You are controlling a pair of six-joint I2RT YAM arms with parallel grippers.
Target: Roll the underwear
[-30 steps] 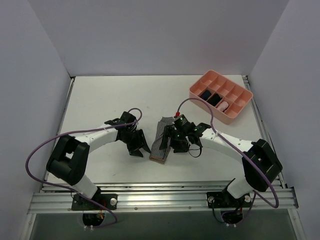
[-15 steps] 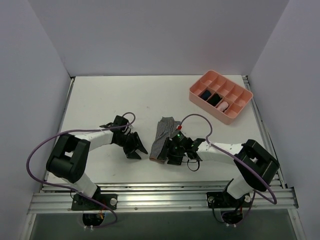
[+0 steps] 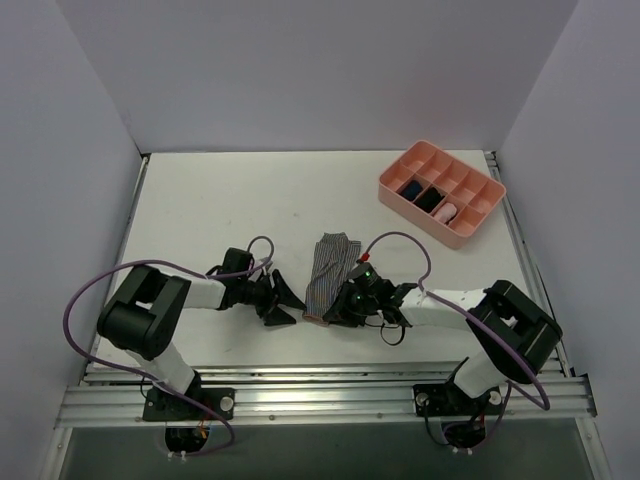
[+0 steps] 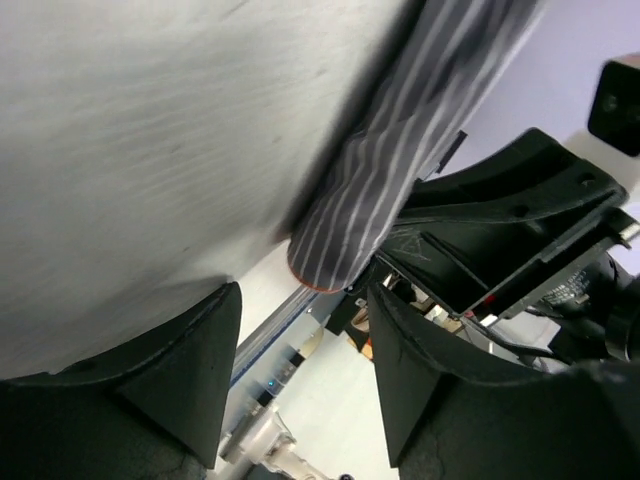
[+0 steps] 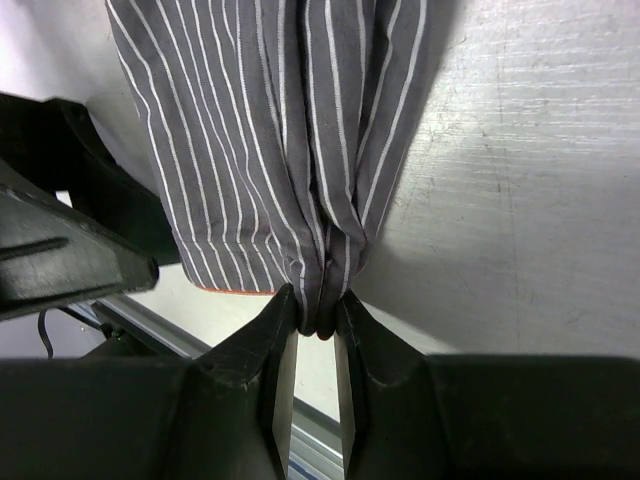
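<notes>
The underwear (image 3: 327, 270) is a grey, white-striped folded strip lying on the table in front of the arms. Its near end (image 5: 290, 150) is pinched between the fingers of my right gripper (image 5: 317, 312), which is shut on a bunched fold of the cloth. An orange edge shows at the cloth's near corner (image 4: 325, 287). My left gripper (image 3: 285, 300) lies low on the table just left of that near end, open, with nothing between its fingers (image 4: 200, 350). In the left wrist view the striped cloth (image 4: 400, 170) lies just beyond the left gripper's (image 4: 305, 330) fingertips.
A pink divided tray (image 3: 470, 222) stands at the back right, holding small dark and pink rolled bundles. The table's near edge and a metal rail (image 3: 330, 385) run just in front of the grippers. Grey walls close in the left and right sides.
My right gripper slid to the near end of the underwear and closed on it. My left gripper barely moved, staying open.
</notes>
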